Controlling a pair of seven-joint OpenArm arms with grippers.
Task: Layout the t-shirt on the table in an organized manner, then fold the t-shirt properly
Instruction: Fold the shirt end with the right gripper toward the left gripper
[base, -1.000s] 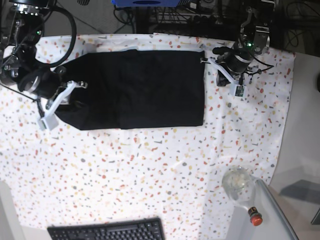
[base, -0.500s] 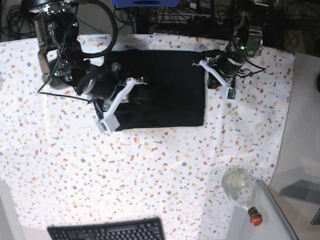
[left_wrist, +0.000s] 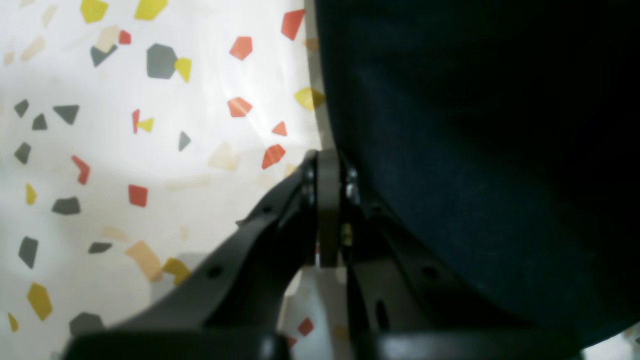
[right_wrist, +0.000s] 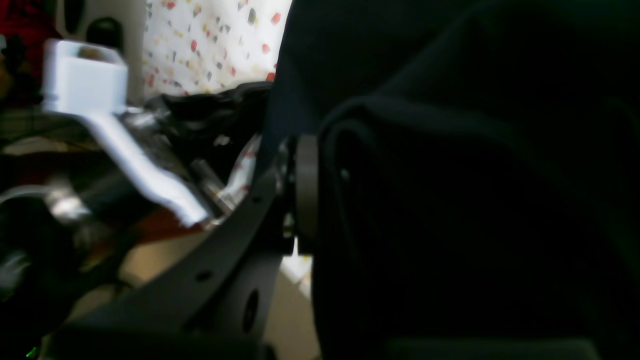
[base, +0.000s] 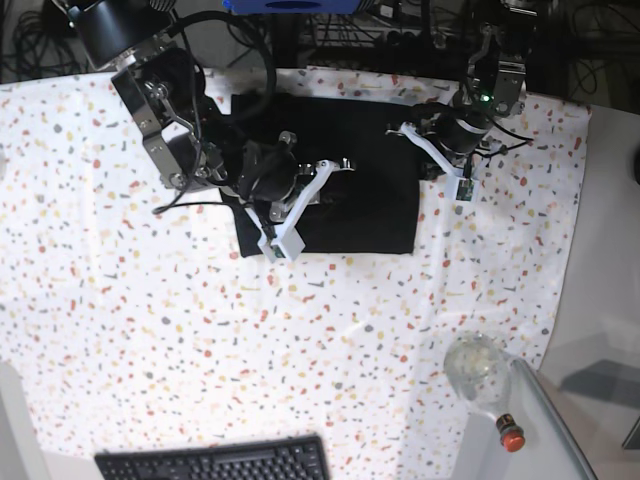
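Base view shows the table (base: 140, 330) covered in white cloth flecked with red, orange, yellow and grey, filling most of the picture. A black keyboard (base: 215, 462) sits at the near edge, and a clear glass bottle with a red cap (base: 485, 385) lies at the near right corner beside a plain grey side surface (base: 610, 300). Cables and dark equipment crowd the far edge beyond the cloth.

The t-shirt (base: 360, 210) lies at the far middle of the table as a compact black rectangle, its right and near edges straight. The right gripper (base: 335, 170) reaches over the shirt's middle from the picture's left; in the right wrist view its jaws are clenched on a raised fold of the black fabric (right_wrist: 450, 200), which drapes over and hides one finger. The left gripper (base: 408, 128) sits at the shirt's far right corner. In the left wrist view its jaws are pressed together right at the fabric's edge (left_wrist: 475, 150), with speckled cloth on the other side; whether cloth is pinched between them cannot be told.
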